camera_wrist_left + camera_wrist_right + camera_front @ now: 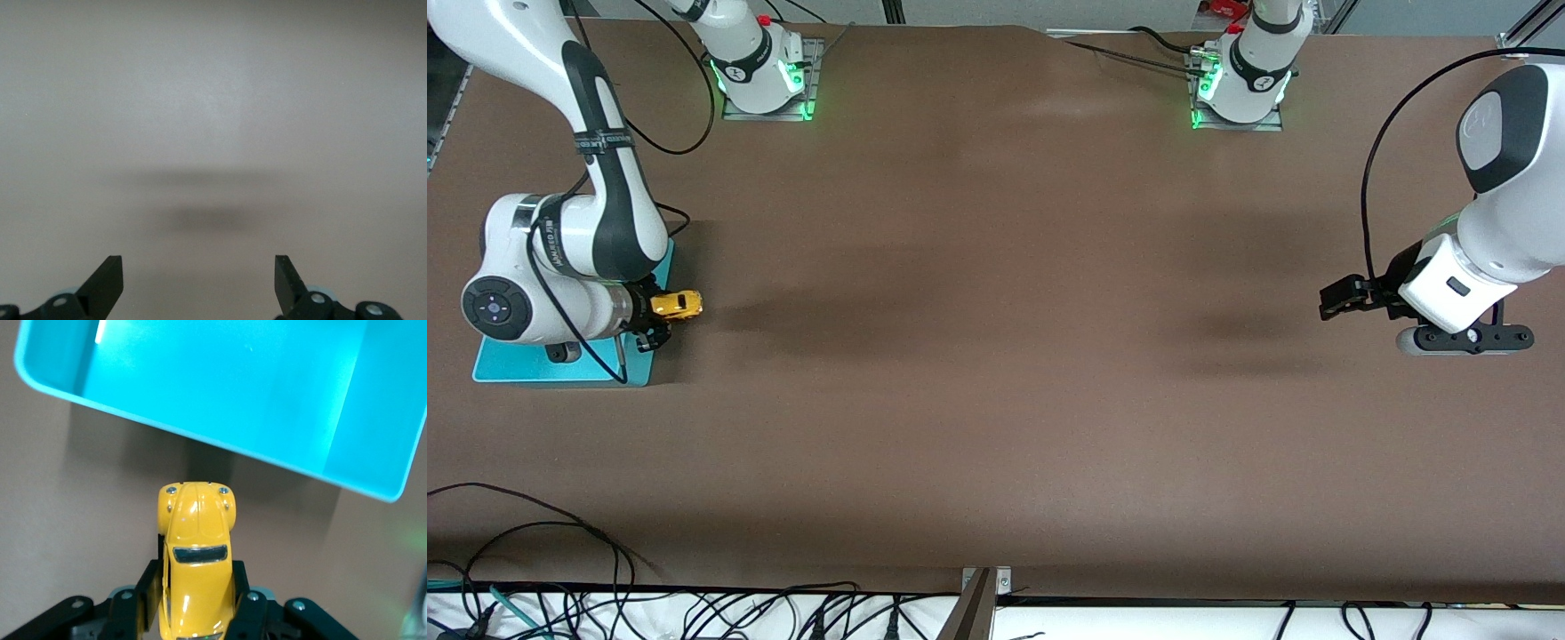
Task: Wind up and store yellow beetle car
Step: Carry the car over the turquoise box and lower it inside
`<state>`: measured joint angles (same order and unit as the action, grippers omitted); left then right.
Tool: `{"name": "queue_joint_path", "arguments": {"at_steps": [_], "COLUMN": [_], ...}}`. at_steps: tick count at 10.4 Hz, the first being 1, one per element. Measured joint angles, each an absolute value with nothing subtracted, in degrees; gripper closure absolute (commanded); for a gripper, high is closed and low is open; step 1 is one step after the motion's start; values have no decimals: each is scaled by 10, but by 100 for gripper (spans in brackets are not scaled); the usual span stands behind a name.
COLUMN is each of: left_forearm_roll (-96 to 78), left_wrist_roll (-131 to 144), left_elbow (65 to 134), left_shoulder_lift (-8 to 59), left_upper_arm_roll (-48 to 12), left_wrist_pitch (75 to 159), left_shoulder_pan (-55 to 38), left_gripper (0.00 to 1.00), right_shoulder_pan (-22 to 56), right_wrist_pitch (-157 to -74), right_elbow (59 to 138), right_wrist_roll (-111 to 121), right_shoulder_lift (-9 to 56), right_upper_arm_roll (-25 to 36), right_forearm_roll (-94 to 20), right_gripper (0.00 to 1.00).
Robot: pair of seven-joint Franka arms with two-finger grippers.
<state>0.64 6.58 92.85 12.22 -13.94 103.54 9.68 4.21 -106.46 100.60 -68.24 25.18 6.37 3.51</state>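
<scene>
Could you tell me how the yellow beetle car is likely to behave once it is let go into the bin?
The yellow beetle car looks rigid and glossy, so probably slippery. On wheels, it may roll inside the turquoise bin. Right gripper clamps its sides.

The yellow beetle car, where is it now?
The right gripper holds the yellow beetle car in the air, just beside the turquoise bin.

The yellow beetle car is glossy yellow-orange with dark windows and small silver headlights. The bin is plain turquoise inside and out. The table is matt brown. Both arms are white with black joints, their hands black, and their bases glow green.
</scene>
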Motion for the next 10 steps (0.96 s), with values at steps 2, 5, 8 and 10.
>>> {"name": "queue_joint_path", "arguments": {"at_steps": [2, 5, 8, 10], "left_forearm_roll": [6, 6, 6, 6], "left_wrist_roll": [66, 66, 66, 65], "left_elbow": [929, 929, 929, 929], "left_shoulder_lift": [122, 122, 122, 122], "left_upper_arm_roll": [-139, -139, -139, -140], "left_wrist_pitch": [1035, 1035, 1035, 1035], "left_shoulder_pan": [97, 97, 97, 97], "left_gripper": [0, 0, 0, 0], "right_shoulder_pan": [40, 37, 18, -14], "right_wrist_pitch": [-1054, -1038, -1034, -1034], "right_elbow": [1004, 1004, 1007, 1009], "right_wrist_roll": [-557, -357, -238, -192], "right_shoulder_lift": [247, 240, 248, 260], "right_upper_arm_roll": [90, 137, 159, 161], "right_forearm_roll": [36, 36, 36, 36], "right_gripper": [85, 92, 92, 92]}}
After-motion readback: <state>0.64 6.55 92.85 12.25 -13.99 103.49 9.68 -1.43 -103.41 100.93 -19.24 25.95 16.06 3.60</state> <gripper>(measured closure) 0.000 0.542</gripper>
